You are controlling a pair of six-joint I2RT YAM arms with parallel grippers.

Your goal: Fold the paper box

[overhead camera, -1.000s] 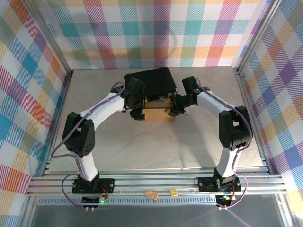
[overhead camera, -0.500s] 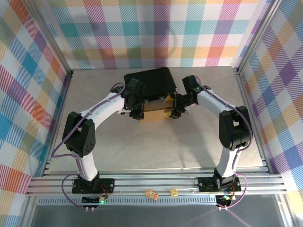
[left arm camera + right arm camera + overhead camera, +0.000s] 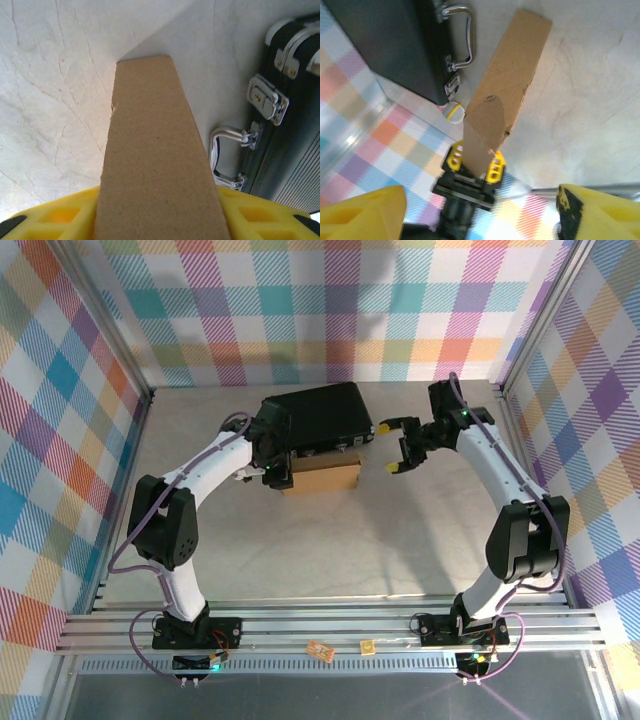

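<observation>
Left jaws clamp the paper box (image 3: 322, 478); right jaws gape.

paper box (image 3: 322, 478): brown | case (image 3: 318, 415): black, silver latches (image 3: 268, 103) | walls (image 3: 330, 310): pastel plaid | table (image 3: 330, 540): grey, seemingly marbled

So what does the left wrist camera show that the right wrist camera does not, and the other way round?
Left wrist: a metal corner piece on the black case, and the cardboard box with its flat side up close. Right wrist: the checked wall, the open right gripper, and the left gripper clamped on the box's end. Both: the box, the case with its handle, the table.
</observation>
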